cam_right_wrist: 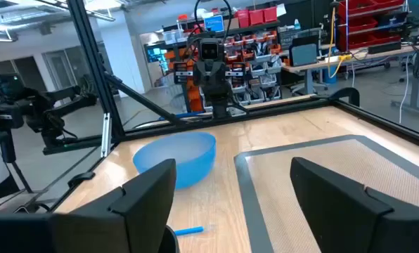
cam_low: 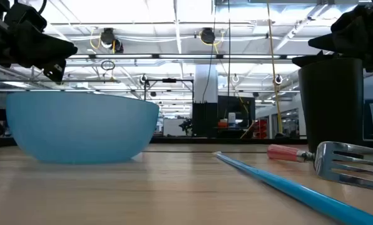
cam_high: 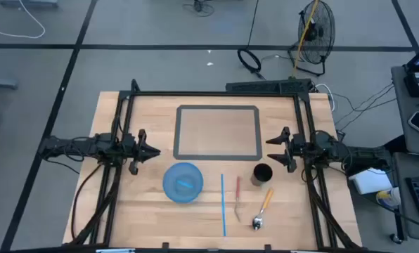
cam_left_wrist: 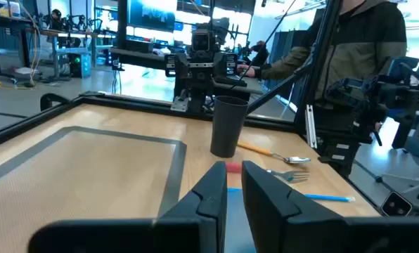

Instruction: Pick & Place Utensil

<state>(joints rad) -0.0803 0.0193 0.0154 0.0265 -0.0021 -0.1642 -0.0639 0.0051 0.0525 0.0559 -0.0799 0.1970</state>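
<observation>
Near the table's near edge lie a long blue stick, a red-handled utensil and an orange-handled spoon, all flat on the wood. A black cup stands upright beside them, and a light blue bowl sits to their left. My left gripper hovers left of the bowl's far side, shut, with only a thin slit between its fingers. My right gripper hovers just beyond the cup, open. Neither touches anything.
A grey taped rectangle marks the middle of the table. A black frame runs along the far and side edges. In the left wrist view, a person in a dark jacket stands beyond the table's right side. The rectangle lies between the two grippers.
</observation>
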